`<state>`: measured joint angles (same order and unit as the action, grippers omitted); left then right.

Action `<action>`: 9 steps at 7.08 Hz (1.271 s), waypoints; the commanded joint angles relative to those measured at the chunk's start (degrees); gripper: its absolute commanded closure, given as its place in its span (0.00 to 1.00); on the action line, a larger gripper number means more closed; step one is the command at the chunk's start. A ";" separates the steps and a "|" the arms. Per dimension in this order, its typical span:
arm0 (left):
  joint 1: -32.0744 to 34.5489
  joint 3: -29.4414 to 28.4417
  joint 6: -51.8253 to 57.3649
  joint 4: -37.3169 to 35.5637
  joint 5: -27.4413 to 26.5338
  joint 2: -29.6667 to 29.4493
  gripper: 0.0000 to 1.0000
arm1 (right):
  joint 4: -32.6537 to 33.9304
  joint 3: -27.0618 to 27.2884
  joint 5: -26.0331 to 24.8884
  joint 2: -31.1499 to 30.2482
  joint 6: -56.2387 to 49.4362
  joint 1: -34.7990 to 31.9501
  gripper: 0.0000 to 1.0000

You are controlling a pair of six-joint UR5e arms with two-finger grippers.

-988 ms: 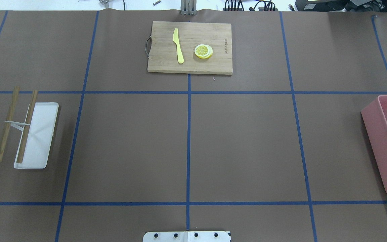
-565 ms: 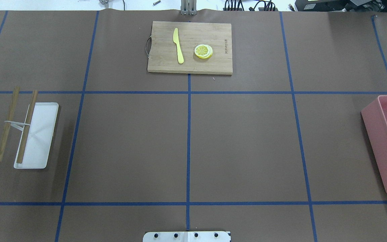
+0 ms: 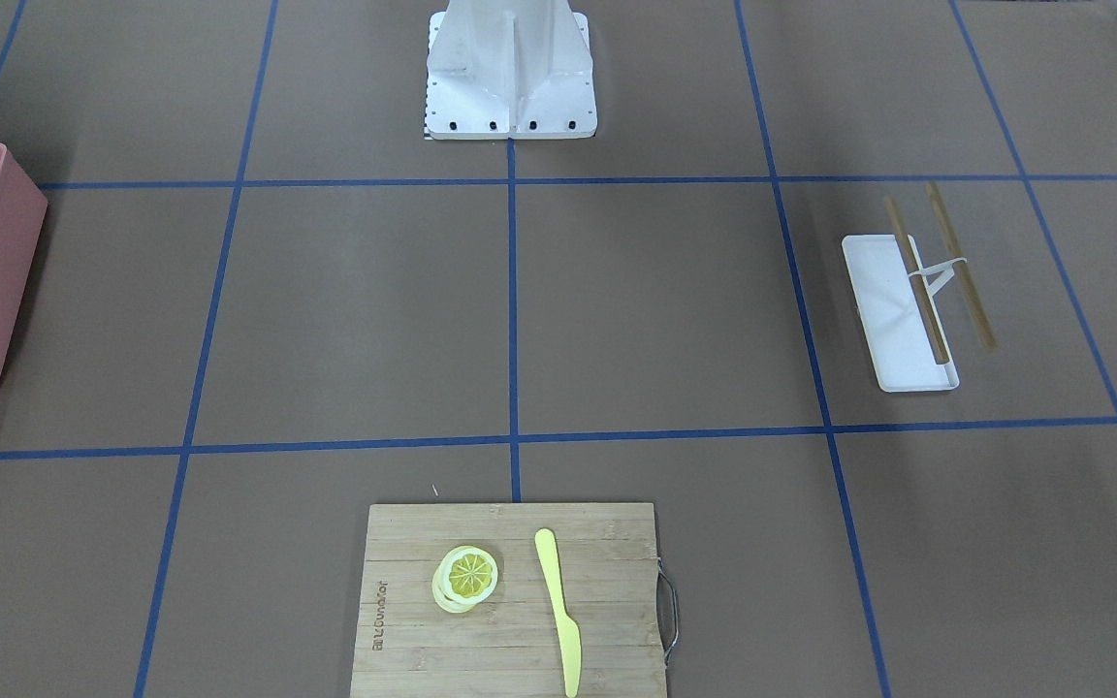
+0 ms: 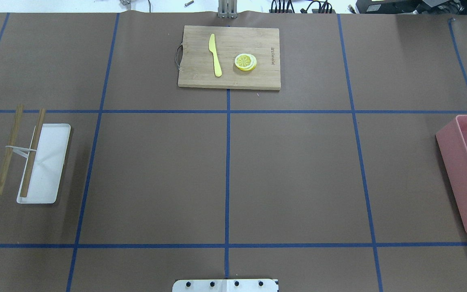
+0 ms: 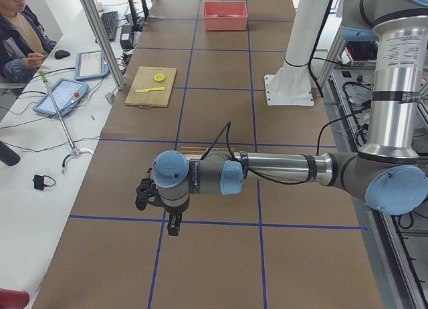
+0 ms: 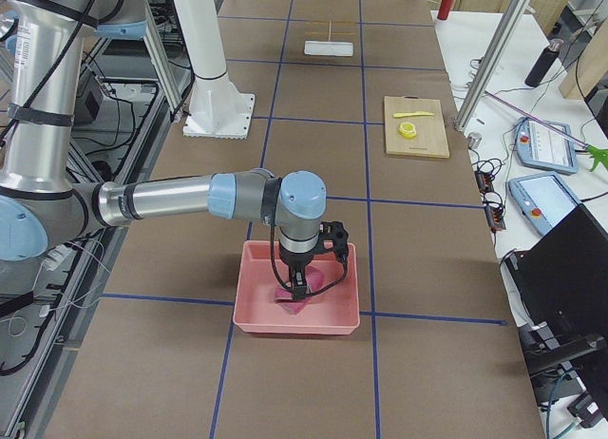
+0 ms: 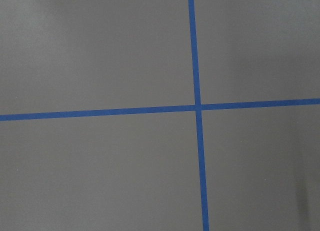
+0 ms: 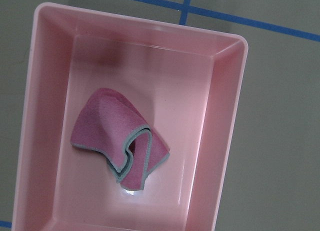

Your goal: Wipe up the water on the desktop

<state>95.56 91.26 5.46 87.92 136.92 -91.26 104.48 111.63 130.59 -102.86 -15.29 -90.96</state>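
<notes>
The desktop (image 4: 290,174) is a brown surface with blue tape lines; I see no water on it in any view. A crumpled pink cloth (image 8: 107,133) lies in a pink bin (image 8: 222,141) at the table's right end (image 4: 458,178). My right gripper (image 6: 297,289) hangs straight over the bin, its tips down near the cloth; I cannot tell whether it is open or shut. My left gripper (image 5: 174,227) hovers over a tape crossing (image 7: 198,107) at the table's left end; I cannot tell its state either.
A bamboo cutting board (image 4: 229,56) at the far middle carries a yellow knife (image 4: 215,54) and lemon slices (image 4: 245,62). A white tray (image 4: 49,170) with two wooden sticks (image 4: 33,152) lies at the left. The robot's base plate (image 4: 225,285) is at the near edge.
Nothing on the table has moved. A thin dark sliver over the bin at the overhead view's right edge has shrunk a little.
</notes>
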 commanded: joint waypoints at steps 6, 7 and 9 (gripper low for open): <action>-0.19 4.53 0.34 -2.40 0.28 -0.49 0.01 | -6.31 -4.06 -0.25 0.56 8.92 0.00 0.00; -0.28 4.80 0.60 -2.05 0.10 -0.85 0.02 | -6.31 -4.14 -0.25 0.56 9.05 0.00 0.00; -0.28 4.80 0.43 -0.12 -0.16 -0.50 0.02 | -6.31 -3.80 -0.08 0.56 9.05 0.00 0.00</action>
<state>95.25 95.97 5.92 86.93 136.86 -92.03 98.18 107.59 130.42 -102.31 -6.46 -90.97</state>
